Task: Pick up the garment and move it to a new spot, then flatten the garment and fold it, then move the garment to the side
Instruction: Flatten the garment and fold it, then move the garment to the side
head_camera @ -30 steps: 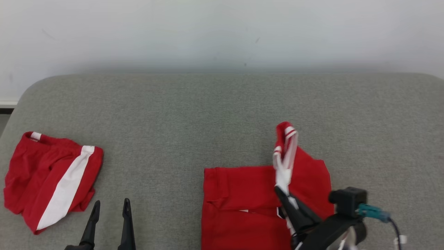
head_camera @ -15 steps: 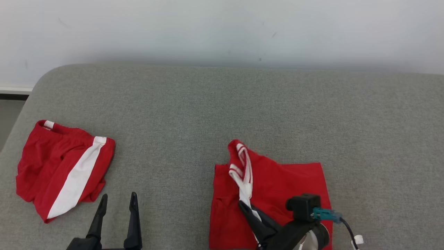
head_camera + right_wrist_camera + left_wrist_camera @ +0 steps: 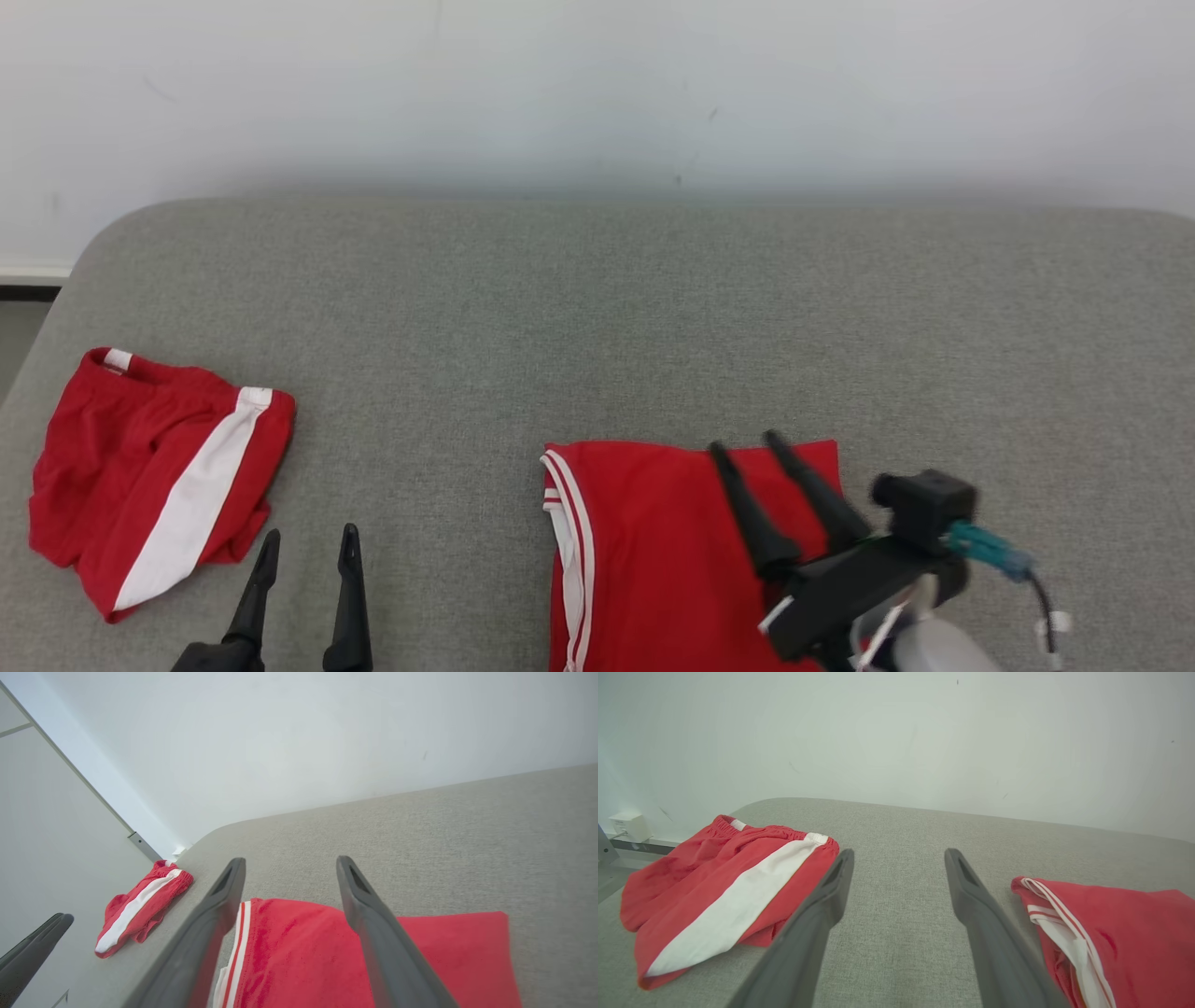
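The garment is red with white stripes along its left edge. It lies folded and flat on the grey cushioned surface, near the front, right of centre. My right gripper hovers open just above the garment's right half, with nothing between its fingers. The right wrist view looks past the same open gripper onto the red garment below. At the lower left my left gripper stands open and empty over bare cushion. In the left wrist view this gripper has the garment to its right.
A second red piece, shorts with a broad white stripe, lies crumpled at the left end of the surface, near the rounded left edge. A white wall runs along the back. Bare grey cushion stretches behind and to the right of the garment.
My right gripper carried the white-striped edge leftwards over the garment, then opened and let it go. The garment now lies flat and folded. The head camera shifted slightly. The left gripper stayed put.
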Tool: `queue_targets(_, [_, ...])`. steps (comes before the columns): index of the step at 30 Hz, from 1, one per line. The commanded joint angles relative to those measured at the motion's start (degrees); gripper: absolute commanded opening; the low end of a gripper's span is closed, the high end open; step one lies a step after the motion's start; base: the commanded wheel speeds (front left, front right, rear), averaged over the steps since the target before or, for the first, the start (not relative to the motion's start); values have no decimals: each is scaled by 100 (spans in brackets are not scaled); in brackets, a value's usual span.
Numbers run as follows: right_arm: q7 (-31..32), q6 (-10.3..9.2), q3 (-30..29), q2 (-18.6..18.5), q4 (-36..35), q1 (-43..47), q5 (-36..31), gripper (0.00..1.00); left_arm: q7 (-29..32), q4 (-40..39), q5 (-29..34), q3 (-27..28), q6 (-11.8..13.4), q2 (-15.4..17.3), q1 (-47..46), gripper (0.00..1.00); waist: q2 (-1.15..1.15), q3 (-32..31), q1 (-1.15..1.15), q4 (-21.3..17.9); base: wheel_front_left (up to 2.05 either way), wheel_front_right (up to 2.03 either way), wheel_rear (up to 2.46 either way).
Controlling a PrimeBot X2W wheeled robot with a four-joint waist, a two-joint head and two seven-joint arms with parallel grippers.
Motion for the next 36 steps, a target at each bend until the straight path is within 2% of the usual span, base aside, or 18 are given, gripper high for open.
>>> queue_targets(1, [-151, -13, -148, -116, -39, -43, -72, 100, -17, -2, 40, 49, -25, 0, 17, 100, -1, -99, 1, -90, 0, 0, 0])
queue_targets(10, [-812, -13, -1221, -520, -328, 403, -589, 100, -17, -45, 186, 287, -118, -1, 145, 100, -1, -309, 1, -300, 0, 0, 0])
queue_targets(18, [-951, -13, -1836, -414, -611, 1025, -966, 100, -17, -165, 283, 484, -129, -1, 280, 100, -1, -393, 1, -501, 0, 0, 0])
queue_targets(25, [-1001, -13, -2063, -290, -984, 1588, -1381, 100, -17, -269, 336, 560, -105, -1, 401, 100, -1, -434, 1, -607, 0, 0, 0])
queue_targets(36, [-1015, -13, -2056, -157, -1218, 1926, -1570, 100, -17, -347, 312, 453, -26, -1, 571, 100, -1, -481, 1, -634, 0, 0, 0])
